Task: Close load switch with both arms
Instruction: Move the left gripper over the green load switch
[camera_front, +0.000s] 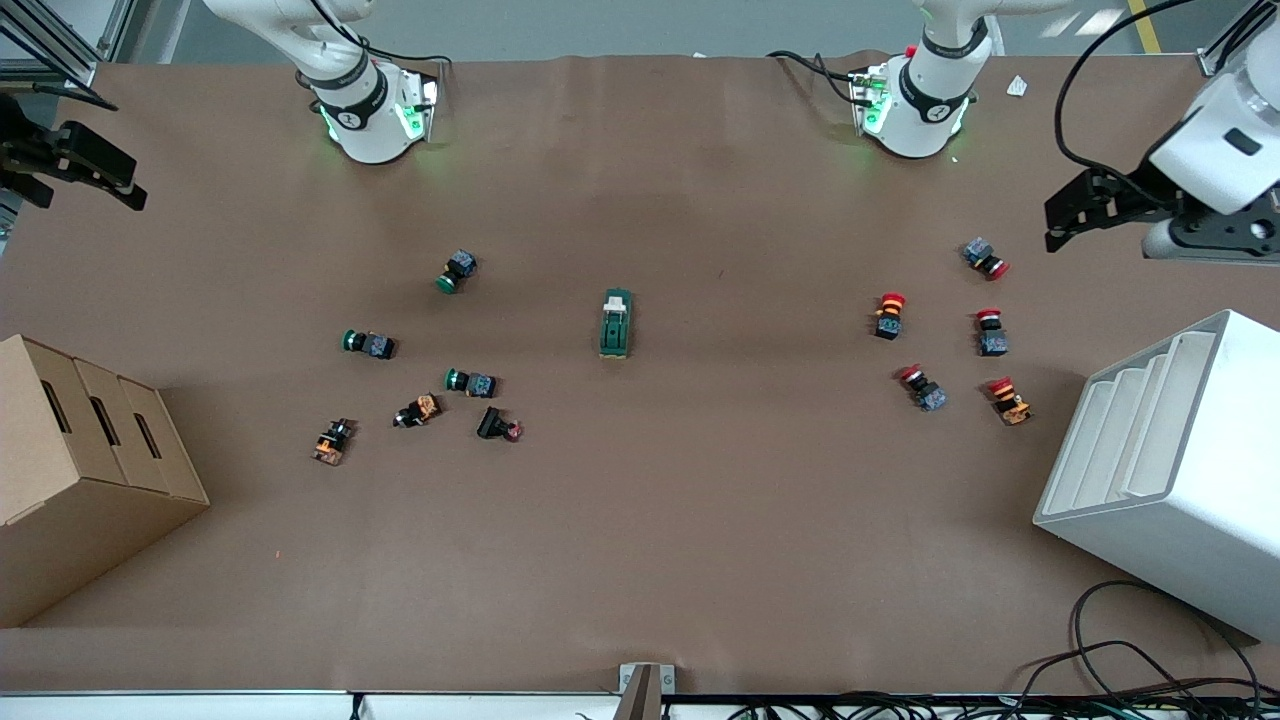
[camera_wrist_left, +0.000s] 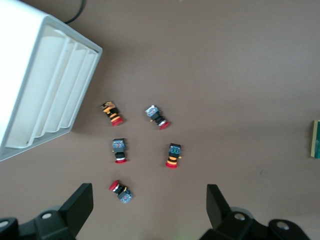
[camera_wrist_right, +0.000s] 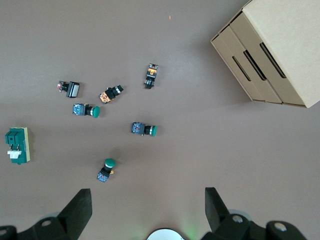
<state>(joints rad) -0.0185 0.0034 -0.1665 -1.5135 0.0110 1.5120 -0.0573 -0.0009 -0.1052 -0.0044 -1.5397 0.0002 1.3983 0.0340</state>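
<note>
The load switch (camera_front: 616, 323), a dark green oblong block with a cream lever piece on top, lies at the middle of the brown table. It also shows in the right wrist view (camera_wrist_right: 17, 145) and, cut off at the frame edge, in the left wrist view (camera_wrist_left: 316, 139). My left gripper (camera_front: 1058, 225) is open and empty, up in the air over the table at the left arm's end, above red-capped buttons (camera_wrist_left: 120, 191). My right gripper (camera_front: 132, 192) is open and empty, over the table at the right arm's end. Both are well away from the switch.
Several green-capped and orange push buttons (camera_front: 460, 272) lie toward the right arm's end, several red-capped ones (camera_front: 890, 315) toward the left arm's end. A cardboard box (camera_front: 80, 470) stands at the right arm's end, a white slotted rack (camera_front: 1170, 470) at the left arm's end.
</note>
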